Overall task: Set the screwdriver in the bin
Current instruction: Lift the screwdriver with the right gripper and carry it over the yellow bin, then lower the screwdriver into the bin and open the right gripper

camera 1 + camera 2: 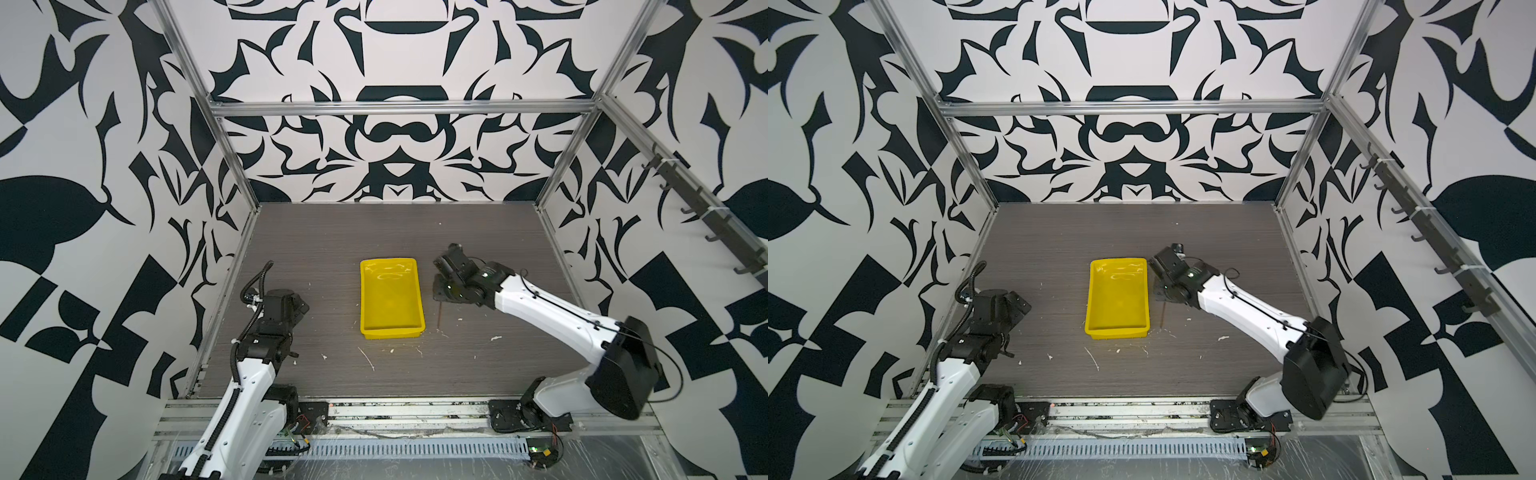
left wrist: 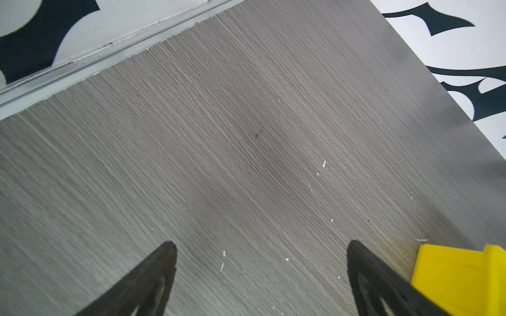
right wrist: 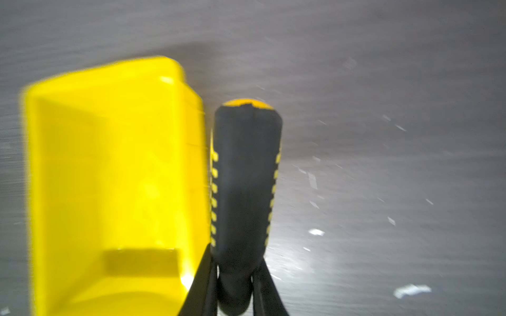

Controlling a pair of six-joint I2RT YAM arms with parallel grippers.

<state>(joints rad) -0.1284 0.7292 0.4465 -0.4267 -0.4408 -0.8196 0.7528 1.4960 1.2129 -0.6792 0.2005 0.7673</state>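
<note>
- Both top views: high above the near edge, angled down and forward over the whole table (image 1: 316, 249); nearly identical framing, shifted slightly sideways.
- Left wrist view: close above bare table, past the left claw (image 2: 262, 243); bin (image 2: 460, 279) corner at frame edge, shared with both top views.
- Right wrist view: very close, blurred, along the right claw (image 3: 236, 254) toward screwdriver (image 3: 245, 177) handle and bin wall.

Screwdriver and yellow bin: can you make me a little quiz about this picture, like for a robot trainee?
1. True or false: the screwdriver lies inside the bin.
2. Which one grips the screwdriver's black handle? A: left pincer. B: right pincer.
3. Fill the gap: the left pincer holds nothing, and its jaws stand ___.

Key: 1 false, it is beside the bin's outer wall; 2 B; 3 open.
</note>
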